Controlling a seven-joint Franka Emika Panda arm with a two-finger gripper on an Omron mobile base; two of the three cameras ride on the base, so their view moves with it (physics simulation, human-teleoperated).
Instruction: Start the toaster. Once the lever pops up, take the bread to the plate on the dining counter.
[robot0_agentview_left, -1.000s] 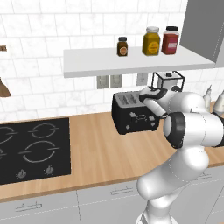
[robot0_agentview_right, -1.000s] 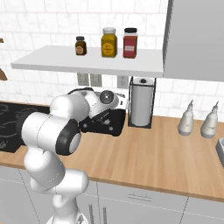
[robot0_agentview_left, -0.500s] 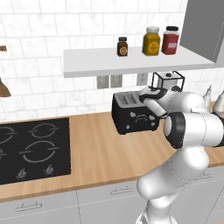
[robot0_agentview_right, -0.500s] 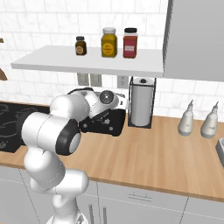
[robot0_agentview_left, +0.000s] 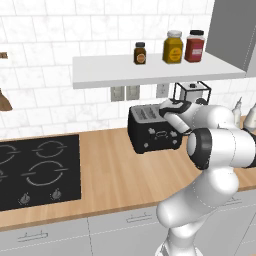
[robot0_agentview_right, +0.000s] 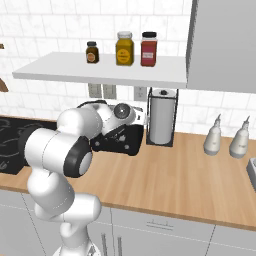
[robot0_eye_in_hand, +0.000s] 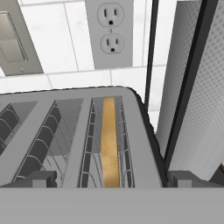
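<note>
The black toaster stands on the wall-side wooden counter, under the shelf. My gripper hovers just above the toaster's right end; in the right base view my arm covers much of the toaster. In the hand view I look down into its pale top. The bread stands on edge, sunk in the right-hand slot; the left slot holds nothing. My gripper is open, one fingertip on each side of the right-hand slot, touching nothing. The plate and the dining counter are out of view.
A paper towel roll in a black wire holder stands close to the right of the toaster. A white shelf with three jars hangs low above it. The black hob lies to the left, and two grey bottles stand to the right.
</note>
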